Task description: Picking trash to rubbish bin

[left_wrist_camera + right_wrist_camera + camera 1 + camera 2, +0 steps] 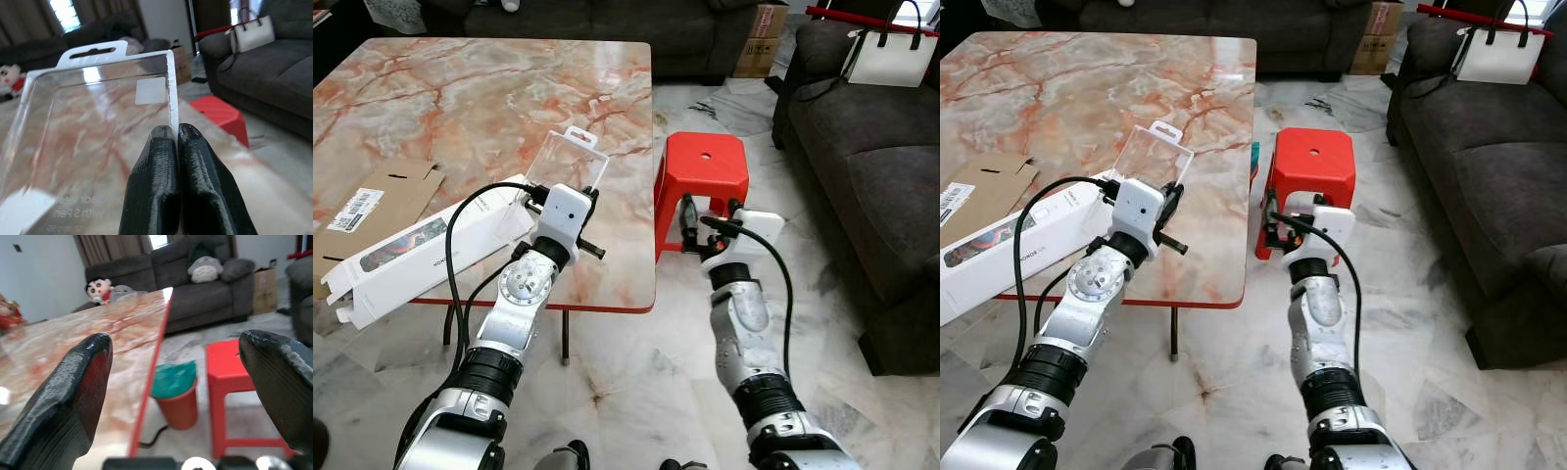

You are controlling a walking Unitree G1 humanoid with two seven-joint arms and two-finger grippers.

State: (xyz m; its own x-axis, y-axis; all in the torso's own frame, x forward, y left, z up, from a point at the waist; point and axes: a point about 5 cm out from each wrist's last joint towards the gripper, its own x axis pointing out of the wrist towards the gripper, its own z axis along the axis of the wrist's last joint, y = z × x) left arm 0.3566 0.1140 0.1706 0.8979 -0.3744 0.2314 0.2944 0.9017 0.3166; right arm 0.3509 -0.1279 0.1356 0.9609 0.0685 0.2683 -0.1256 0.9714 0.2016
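Observation:
A clear plastic blister pack [566,162] is held up over the marble table [460,98]. My left gripper [176,133] is shut on the pack's [98,112] side edge, and it shows near the table's front right corner [588,195]. My right gripper [710,211] hangs open in front of a red stool, nothing between its fingers [78,377]. Beside the table's right edge stands a red-orange rubbish bin [177,394] with a green liner, glimpsed as a green sliver [1255,157].
A long white product box [421,250] and a flattened cardboard piece [372,206] lie at the table's front left. The red stool [705,166] stands right of the table. A dark sofa [881,176] with a white handbag [891,54] lines the right side.

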